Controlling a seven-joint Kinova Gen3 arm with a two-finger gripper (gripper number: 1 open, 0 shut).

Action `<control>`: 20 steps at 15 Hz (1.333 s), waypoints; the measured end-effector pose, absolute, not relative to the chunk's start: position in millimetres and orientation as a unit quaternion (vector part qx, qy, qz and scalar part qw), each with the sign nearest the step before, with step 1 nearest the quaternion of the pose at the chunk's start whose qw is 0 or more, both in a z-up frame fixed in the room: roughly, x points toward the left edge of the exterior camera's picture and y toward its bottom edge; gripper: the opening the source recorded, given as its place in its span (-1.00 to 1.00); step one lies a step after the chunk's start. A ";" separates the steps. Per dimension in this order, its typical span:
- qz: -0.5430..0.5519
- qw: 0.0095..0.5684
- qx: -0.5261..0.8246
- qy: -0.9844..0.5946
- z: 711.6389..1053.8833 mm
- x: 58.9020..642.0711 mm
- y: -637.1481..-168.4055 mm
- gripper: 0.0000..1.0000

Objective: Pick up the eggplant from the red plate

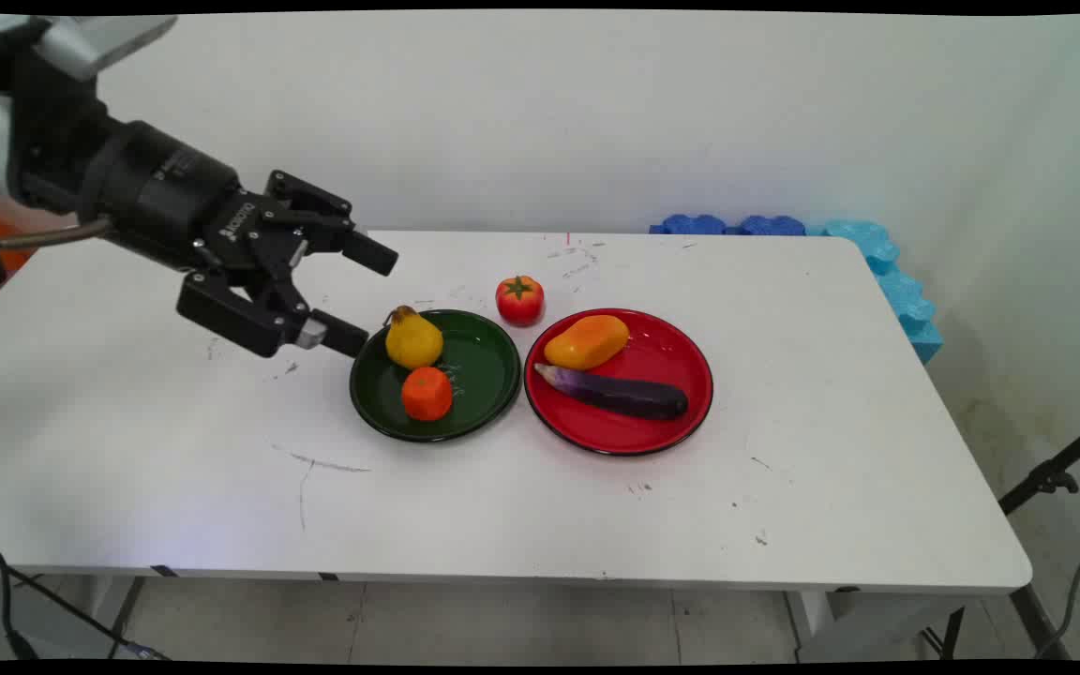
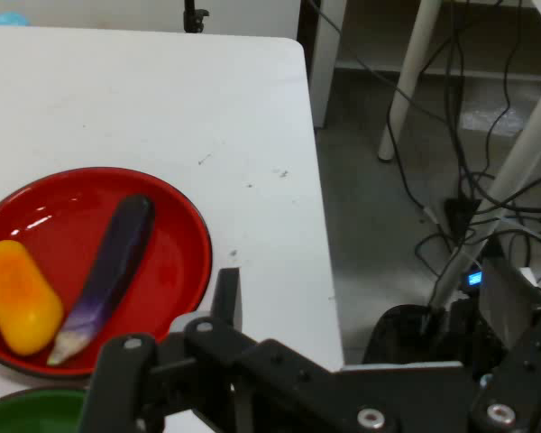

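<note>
End effector [image 1: 352,295] spread wide, empty, just left of the green plate [image 1: 488,375], nearest the yellow pear [image 1: 412,339] | orange [image 1: 427,394] beside pear on that plate | red plate [image 1: 662,361] mid-desk [image 1: 127,450] holds eggplant [image 1: 620,394], mango [image 1: 586,341] | tomato [image 1: 519,299] behind both plates

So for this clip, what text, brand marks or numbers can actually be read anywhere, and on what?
White lettering on the black gripper body, main view: looks like a brand name but too small and tilted to read for certain.
Small white marking on the black wrist section behind it: unreadable.
Plates, fruit, vegetables, table, wall: no text visible.
Hand view: no text visible.
</note>
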State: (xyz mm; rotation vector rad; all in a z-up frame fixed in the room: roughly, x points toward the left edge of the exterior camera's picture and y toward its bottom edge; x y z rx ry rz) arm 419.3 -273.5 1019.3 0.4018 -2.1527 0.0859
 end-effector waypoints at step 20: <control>0.062 0.329 0.152 -0.930 892.2 316.2 -441.7 1.00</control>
